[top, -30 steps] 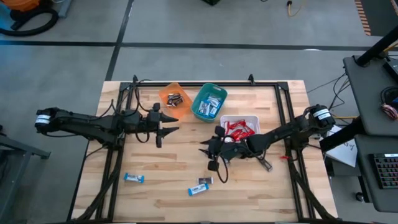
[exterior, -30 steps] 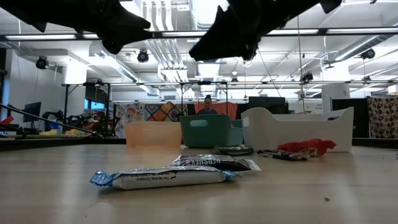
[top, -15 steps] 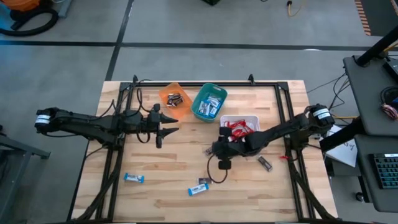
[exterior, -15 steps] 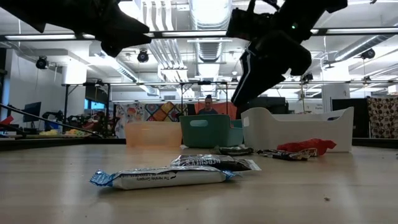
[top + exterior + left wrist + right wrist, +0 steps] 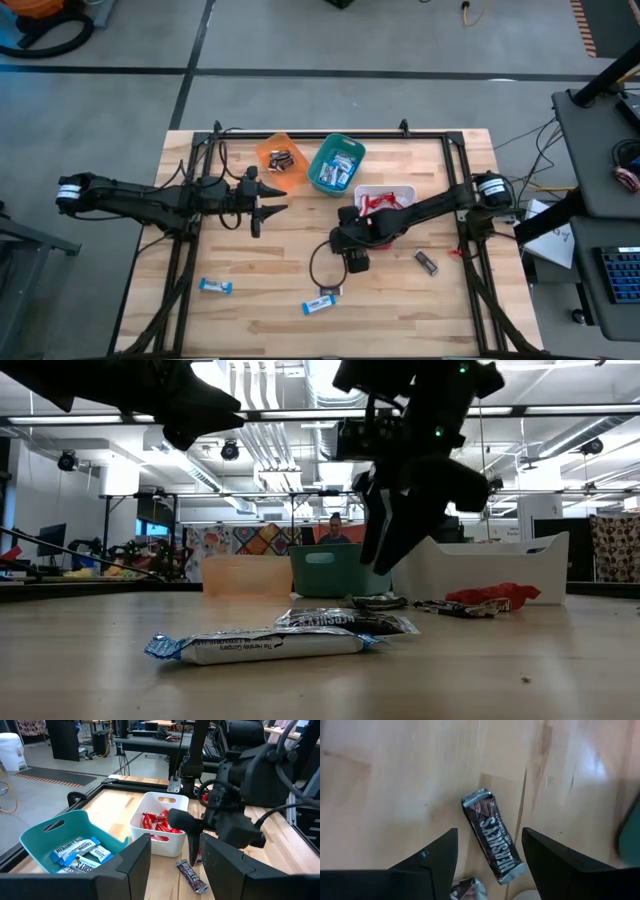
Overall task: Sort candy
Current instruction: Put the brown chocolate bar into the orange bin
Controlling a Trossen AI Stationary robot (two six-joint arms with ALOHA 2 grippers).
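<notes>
Leftward, my left gripper (image 5: 268,201) hangs over the table near the orange bin (image 5: 281,158), fingers parted, holding nothing. Then my right gripper (image 5: 352,262) hovers spread wide and empty, a dark brown candy bar (image 5: 493,835) lying directly below its fingers, a blue-and-white bar (image 5: 318,305) just beyond.

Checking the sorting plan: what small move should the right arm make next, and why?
Probably lower the right tool straight down onto the dark candy bar. Its fingers stand open to either side of the bar, which lies loose on the table, not yet gripped.
</notes>
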